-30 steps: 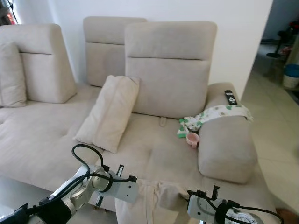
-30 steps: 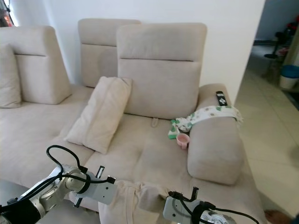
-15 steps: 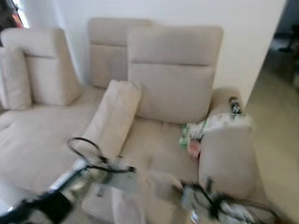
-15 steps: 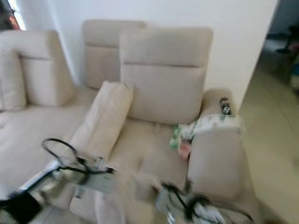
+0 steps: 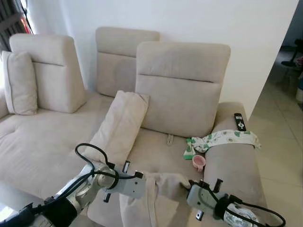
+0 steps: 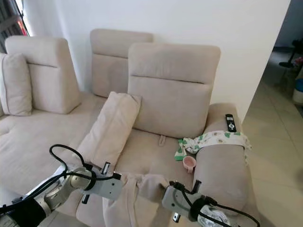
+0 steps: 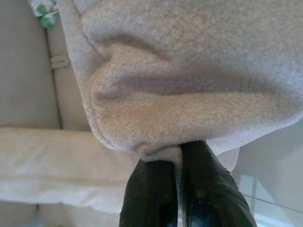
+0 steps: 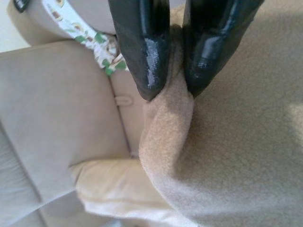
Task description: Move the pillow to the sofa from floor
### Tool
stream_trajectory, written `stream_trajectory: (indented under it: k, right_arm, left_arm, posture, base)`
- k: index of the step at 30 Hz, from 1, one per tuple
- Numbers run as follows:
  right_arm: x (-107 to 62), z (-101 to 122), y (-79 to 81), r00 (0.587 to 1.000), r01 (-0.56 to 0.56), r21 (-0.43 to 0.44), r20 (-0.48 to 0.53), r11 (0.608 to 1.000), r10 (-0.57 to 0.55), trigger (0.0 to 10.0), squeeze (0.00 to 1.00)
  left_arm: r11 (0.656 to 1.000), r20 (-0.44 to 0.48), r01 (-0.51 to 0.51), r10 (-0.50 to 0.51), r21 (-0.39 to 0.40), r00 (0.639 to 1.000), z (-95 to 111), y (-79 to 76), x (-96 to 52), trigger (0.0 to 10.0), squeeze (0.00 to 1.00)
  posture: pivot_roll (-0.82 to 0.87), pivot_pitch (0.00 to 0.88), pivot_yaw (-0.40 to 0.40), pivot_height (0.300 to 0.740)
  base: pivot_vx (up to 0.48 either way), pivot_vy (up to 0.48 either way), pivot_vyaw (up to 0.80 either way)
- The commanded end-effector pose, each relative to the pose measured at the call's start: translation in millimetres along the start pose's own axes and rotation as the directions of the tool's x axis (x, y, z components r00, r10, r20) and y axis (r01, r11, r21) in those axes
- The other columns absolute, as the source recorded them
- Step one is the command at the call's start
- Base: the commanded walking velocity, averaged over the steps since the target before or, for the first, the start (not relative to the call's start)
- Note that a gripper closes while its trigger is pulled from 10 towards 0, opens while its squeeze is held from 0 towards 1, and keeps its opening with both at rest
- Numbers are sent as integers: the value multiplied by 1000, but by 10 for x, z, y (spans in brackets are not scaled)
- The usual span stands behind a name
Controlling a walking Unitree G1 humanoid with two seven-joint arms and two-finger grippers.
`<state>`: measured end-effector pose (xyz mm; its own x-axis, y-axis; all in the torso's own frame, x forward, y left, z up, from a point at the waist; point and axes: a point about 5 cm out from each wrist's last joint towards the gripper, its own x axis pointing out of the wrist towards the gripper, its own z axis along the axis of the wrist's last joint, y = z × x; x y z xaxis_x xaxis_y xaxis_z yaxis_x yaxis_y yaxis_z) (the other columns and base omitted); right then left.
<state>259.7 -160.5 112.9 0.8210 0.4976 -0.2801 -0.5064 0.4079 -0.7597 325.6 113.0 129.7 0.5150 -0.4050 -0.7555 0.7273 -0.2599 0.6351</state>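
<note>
The left tool (image 7: pixel 177 184) is clamped narrow on a corner fold of the pillow (image 5: pixel 151 198), and the right tool (image 8: pixel 173 61) pinches the fuzzy edge on the other side in the same way, so the pillow hangs between the two arms at about six o'clock in the head views, just over the front edge of the sofa (image 5: pixel 156 151).

Against a second ago, the whole picture has shifted: the backrests and the armrest sit lower and further off, and the blur of half a second ago is gone. That is the camera rising and steadying, not the furniture moving. The pillow itself now shows higher against the seat, with its top edge overlapping the cushion rather than hanging below it. I judge the lift from the floor is done and the carry nearly so; what remains is to reach forward and let go over the seat.

The open patch of seat lies at about twelve o'clock from the pillow, between a leaning cushion (image 5: pixel 118 125) at ten o'clock and a pink cup (image 5: pixel 199 162) with a patterned cloth (image 5: pixel 222 138) at two o'clock. A remote (image 5: pixel 240 121) rests on the armrest. Drifting right could knock the cup.
</note>
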Motion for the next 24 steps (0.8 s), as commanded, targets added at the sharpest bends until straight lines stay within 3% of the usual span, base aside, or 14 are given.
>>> stream_trajectory:
  k: [1, 12, 17, 22, 24]
  right_arm:
    - [23, 182, -124, 995, 64, -28, 82, 998, -62, 10000, 0]
    - [26, 195, -182, 992, 96, -29, 80, 995, -93, 10000, 0]
    - [32, 261, -344, 970, 219, -12, 114, 976, -216, 10000, 0]
    - [30, 315, -447, 947, 292, -1, 141, 956, -289, 10000, 0]
    - [19, 358, -528, 926, 344, 11, 160, 939, -341, 10000, 0]
  left_arm:
    - [997, 51, -71, 70, 19, 996, 113, 112, 4, 10000, 0]
    - [983, 95, -182, 183, -16, 979, 196, 287, -23, 10000, 0]
    - [937, 160, -329, 345, -115, 925, 329, 539, -104, 10000, 0]
    - [901, 172, -399, 426, -172, 888, 377, 679, -158, 10000, 0]
    - [861, 200, -456, 499, -226, 843, 462, 806, -235, 10000, 0]
  posture:
    - [-55, 0, 5, 740]
    - [-57, 0, 1, 740]
    - [-61, 0, 3, 740]
    - [-61, 0, 4, 740]
    - [-64, 0, 7, 740]
  base:
    - [0, 0, 0]
    - [0, 0, 0]
    - [0, 0, 0]
    - [0, 0, 0]
    - [0, 0, 0]
